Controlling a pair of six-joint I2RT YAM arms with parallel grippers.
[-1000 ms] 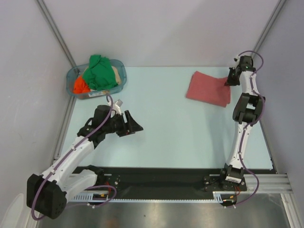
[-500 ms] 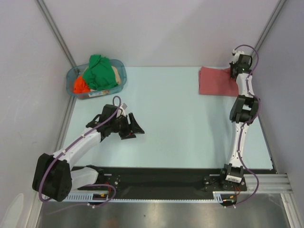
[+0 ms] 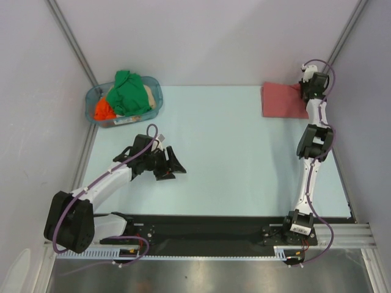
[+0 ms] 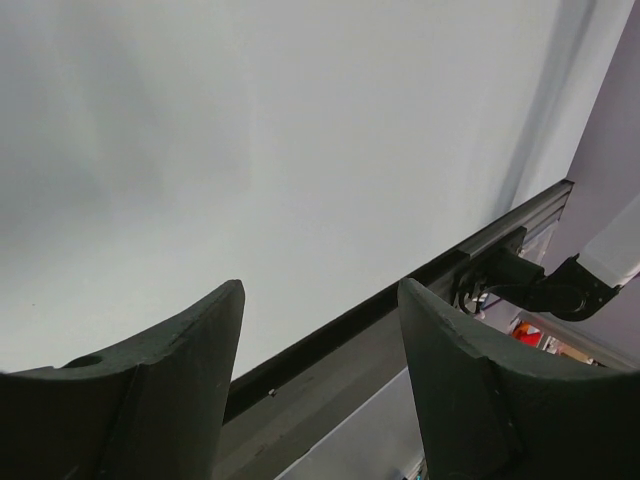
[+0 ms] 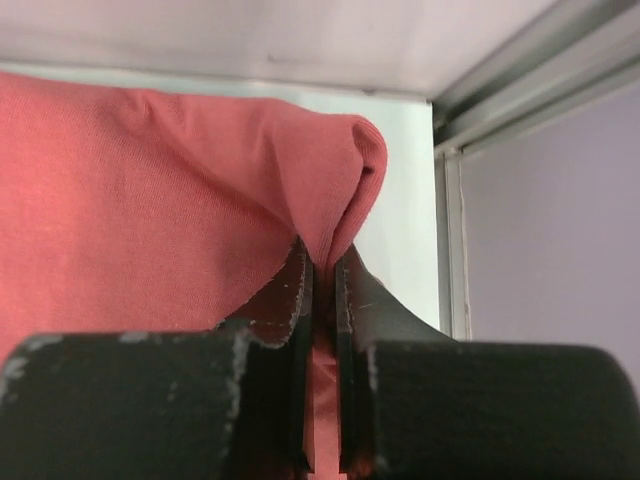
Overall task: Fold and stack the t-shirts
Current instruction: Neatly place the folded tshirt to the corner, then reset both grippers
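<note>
The folded salmon-red t-shirt (image 3: 283, 101) lies at the table's far right corner. My right gripper (image 3: 303, 93) is shut on its right edge; the right wrist view shows a pinched fold of the red cloth (image 5: 150, 200) between the fingers (image 5: 282, 295). Green (image 3: 127, 93), orange (image 3: 102, 110) and beige (image 3: 148, 96) t-shirts are heaped in the clear blue-tinted tub (image 3: 157, 91) at the far left. My left gripper (image 3: 173, 163) is open and empty, low over the table's left middle; its wrist view shows bare table and the black front rail between the fingers (image 4: 190, 350).
The table's side rails run along the left edge and the right edge (image 3: 342, 177). The black front rail (image 3: 201, 229) lies between the arm bases; it also shows in the left wrist view (image 4: 400, 290). Grey walls close in the back and both sides.
My right gripper has dragged the salmon-red shirt right and back into the far right corner. My left arm has come down a little, gripper still open.
</note>
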